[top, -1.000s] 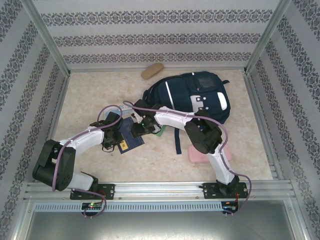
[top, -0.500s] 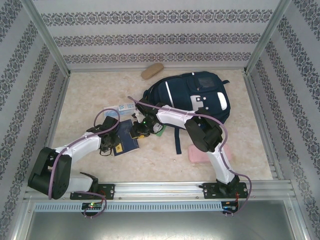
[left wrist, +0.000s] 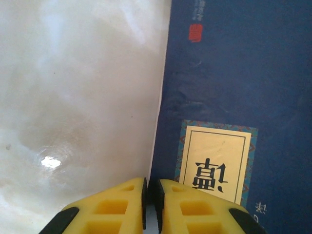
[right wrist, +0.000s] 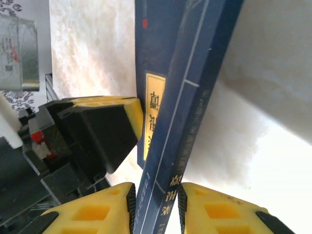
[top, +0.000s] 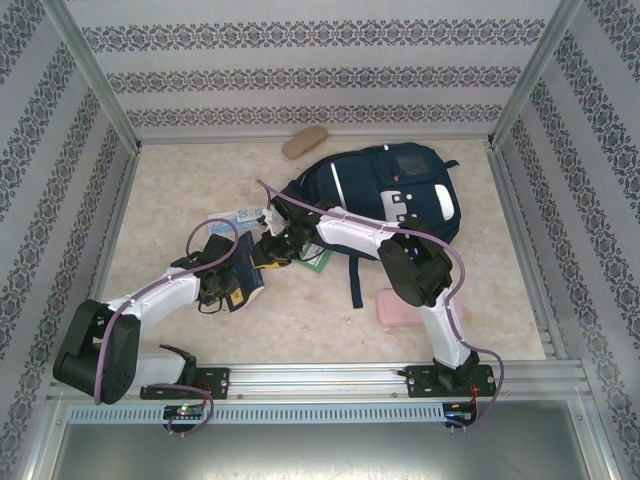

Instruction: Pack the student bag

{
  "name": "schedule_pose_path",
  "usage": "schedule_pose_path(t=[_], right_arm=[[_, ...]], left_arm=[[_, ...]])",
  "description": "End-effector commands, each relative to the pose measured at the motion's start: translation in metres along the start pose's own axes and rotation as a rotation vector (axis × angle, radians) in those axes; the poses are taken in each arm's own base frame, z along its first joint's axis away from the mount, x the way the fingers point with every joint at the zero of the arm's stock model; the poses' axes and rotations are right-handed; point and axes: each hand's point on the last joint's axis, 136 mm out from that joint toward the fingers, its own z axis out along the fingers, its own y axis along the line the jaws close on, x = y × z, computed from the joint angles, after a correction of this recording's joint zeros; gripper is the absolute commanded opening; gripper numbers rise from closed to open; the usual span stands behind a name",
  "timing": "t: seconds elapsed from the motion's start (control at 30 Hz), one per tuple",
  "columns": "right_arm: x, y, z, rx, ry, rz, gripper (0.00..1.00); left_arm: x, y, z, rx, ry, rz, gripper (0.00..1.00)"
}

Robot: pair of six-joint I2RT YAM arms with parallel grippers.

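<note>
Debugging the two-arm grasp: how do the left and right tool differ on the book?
The left tool has its fingers nearly together, apparently pinching the book at its cover edge; the right tool stands wider, straddling the spine. The left tool sits at the front cover by the yellow label; the right tool faces the spine lettering. Shared: yellow fingers, both on the same navy book.

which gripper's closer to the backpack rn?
Right. The right gripper sits just off the left side of the backpack, clamped on the navy book. The left gripper is farther left, at the book's other edge.
</note>
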Motion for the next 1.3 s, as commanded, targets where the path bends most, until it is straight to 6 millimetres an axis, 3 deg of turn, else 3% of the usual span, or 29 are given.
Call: schedule_pose_path(t=[0.0, 0.23, 0.33, 0.43, 0.53, 0.73, 1.0, 1.13, 1.27], right_arm=[[0.009, -0.001, 0.026, 0.018, 0.04, -0.023, 0.32], [0.005, 0.007, 0.029, 0.0, 0.024, -0.046, 0.31], [0.002, 0.004, 0.023, 0.026, 0.004, -0.045, 0.21], [-0.001, 0.0, 0.013, 0.032, -0.02, -0.029, 0.02], [-0.007, -0.002, -0.005, 0.028, -0.062, -0.014, 0.0], [-0.031, 0.003, -0.056, 0.019, -0.186, -0.008, 0.0], [-0.061, 0.019, -0.127, -0.113, -0.361, 0.017, 0.0], [-0.067, 0.035, -0.146, -0.23, -0.38, 0.015, 0.0], [-0.069, 0.051, -0.156, -0.333, -0.393, 0.008, 0.0]], left_arm=[[0.019, -0.019, 0.002, 0.108, 0.084, 0.022, 0.17], [0.018, -0.018, 0.0, 0.111, 0.078, 0.02, 0.17], [0.018, -0.019, -0.002, 0.111, 0.076, 0.024, 0.17], [0.014, -0.02, -0.006, 0.114, 0.065, 0.022, 0.17], [0.005, -0.029, -0.019, 0.146, 0.048, 0.02, 0.23], [-0.031, -0.065, -0.064, 0.316, -0.029, -0.006, 0.54], [-0.074, -0.14, -0.118, 0.758, -0.065, -0.128, 0.59], [-0.093, -0.166, -0.134, 0.958, -0.046, -0.206, 0.59], [-0.104, -0.182, -0.14, 1.028, -0.026, -0.21, 0.59]])
